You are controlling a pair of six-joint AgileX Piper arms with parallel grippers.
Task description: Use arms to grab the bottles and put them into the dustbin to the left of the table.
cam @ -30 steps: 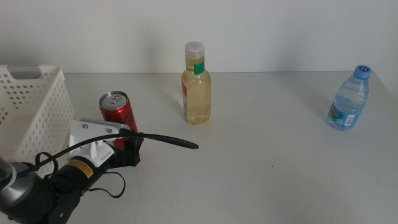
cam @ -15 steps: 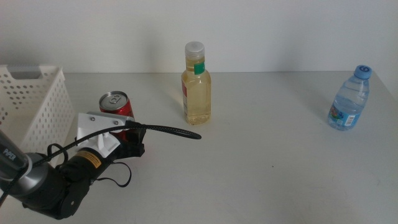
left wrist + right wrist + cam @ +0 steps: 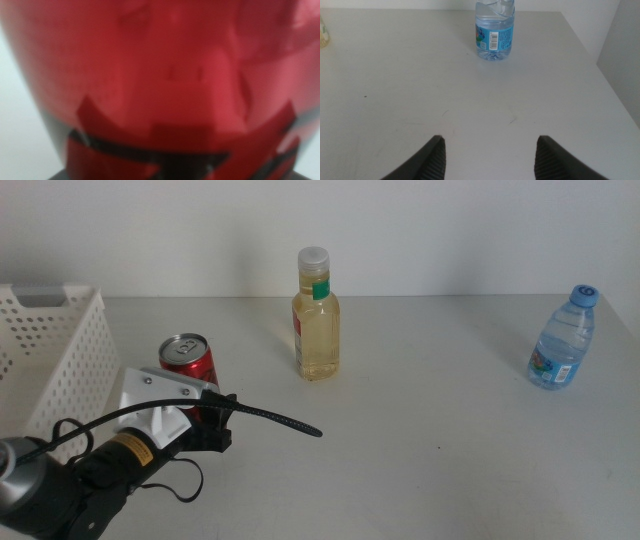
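A red soda can stands a little tilted at the table's left, just right of the white dustbin. My left gripper sits against the can's lower front, shut on it. The can fills the left wrist view, blurred and very close. A clear bottle of yellow liquid stands upright at centre back. The blue-capped water bottle is upright at the far right. The right wrist view shows this water bottle well ahead of my open right gripper, which holds nothing.
A black cable loops out from the left arm over the grey table. The table's right edge runs close beside the water bottle. The right arm is outside the middle view.
The left gripper has closed on the can, and the red can has shifted slightly with it and now leans. The right arm and both bottles have not moved.
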